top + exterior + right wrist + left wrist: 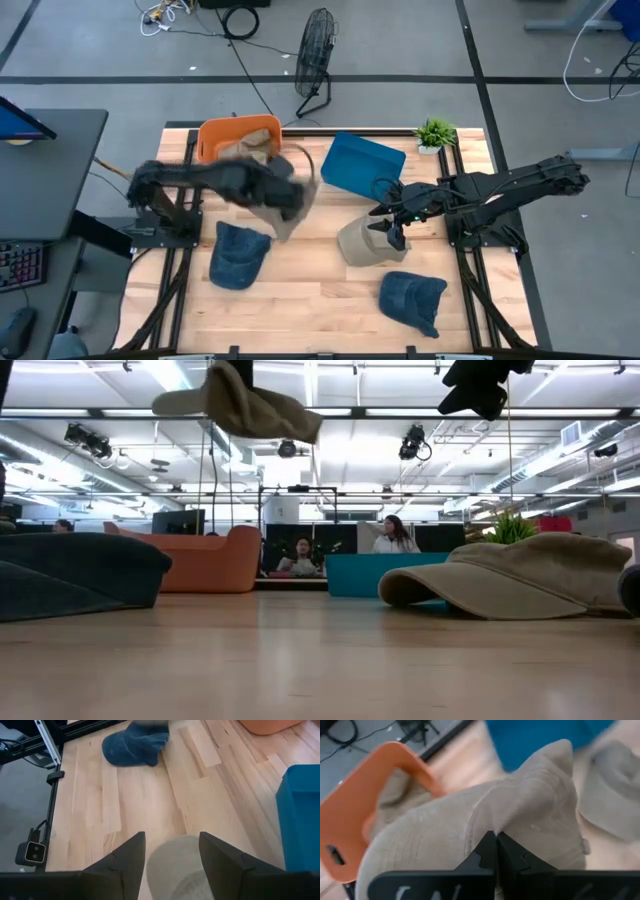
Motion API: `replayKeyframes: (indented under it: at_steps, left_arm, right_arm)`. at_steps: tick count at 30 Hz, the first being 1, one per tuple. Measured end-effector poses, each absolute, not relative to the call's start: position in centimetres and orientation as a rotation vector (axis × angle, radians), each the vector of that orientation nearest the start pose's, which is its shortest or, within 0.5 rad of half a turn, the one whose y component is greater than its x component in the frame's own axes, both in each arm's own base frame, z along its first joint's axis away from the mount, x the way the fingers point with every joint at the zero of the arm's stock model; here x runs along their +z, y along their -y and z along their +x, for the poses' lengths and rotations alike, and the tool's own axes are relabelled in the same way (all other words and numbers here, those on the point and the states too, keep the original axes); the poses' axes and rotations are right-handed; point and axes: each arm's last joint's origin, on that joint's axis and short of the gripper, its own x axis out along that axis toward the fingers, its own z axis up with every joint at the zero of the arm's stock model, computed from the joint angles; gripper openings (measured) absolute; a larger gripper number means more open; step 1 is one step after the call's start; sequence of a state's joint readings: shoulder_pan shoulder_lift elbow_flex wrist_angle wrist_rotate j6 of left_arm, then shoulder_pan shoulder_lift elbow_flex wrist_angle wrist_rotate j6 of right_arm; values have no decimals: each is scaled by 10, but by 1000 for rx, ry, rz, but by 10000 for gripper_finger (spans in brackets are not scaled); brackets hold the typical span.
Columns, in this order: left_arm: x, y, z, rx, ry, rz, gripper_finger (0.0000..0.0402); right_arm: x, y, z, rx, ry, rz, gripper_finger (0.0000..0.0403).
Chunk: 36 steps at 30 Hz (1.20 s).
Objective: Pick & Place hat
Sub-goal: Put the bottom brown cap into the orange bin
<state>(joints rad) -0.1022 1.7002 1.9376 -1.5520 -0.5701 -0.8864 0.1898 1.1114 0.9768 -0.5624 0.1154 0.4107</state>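
My left gripper (496,851) is shut on a tan hat (287,205), held in the air between the orange bin (232,138) and the blue bin (362,164). In the low view this hat (240,405) hangs high above the table. The orange bin holds another tan hat (258,142). A further tan hat (362,245) rests on the table on its brim and lower edge. My right gripper (171,851) is open and hovers above it, clear of it in the low view (482,390). My left gripper pinches a raised fold of the tan hat's crown cloth (487,822) between its two shut fingers, coming from above. The hat is lifted clear of the table and droops below the fingers (232,372), its brim sticking out sideways.
Two blue hats lie on the table, one near the left arm (238,255) and one toward the near right (412,298). A small green plant (435,132) stands at the far right corner. Bare wood (320,290) lies between the blue hats.
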Motion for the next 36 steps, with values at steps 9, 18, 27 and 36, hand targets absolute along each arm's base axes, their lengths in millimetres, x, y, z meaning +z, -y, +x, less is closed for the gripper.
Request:
replayKeyframes:
  at_steps: [9,18,27,36]
  left_arm:
    - [413,-53,272,1072,-907,-357,3]
    - [410,-104,260,1205,-939,-396,3]
    - [410,-136,243,1284,-945,-457,3]
    - [351,-171,235,1302,-987,-479,3]
  right_arm:
    - [305,-40,224,-71,-692,288,190]
    - [305,-40,224,-71,-691,288,190]
    - [305,-40,224,-71,-691,288,190]
    - [305,-40,224,-71,-691,288,190]
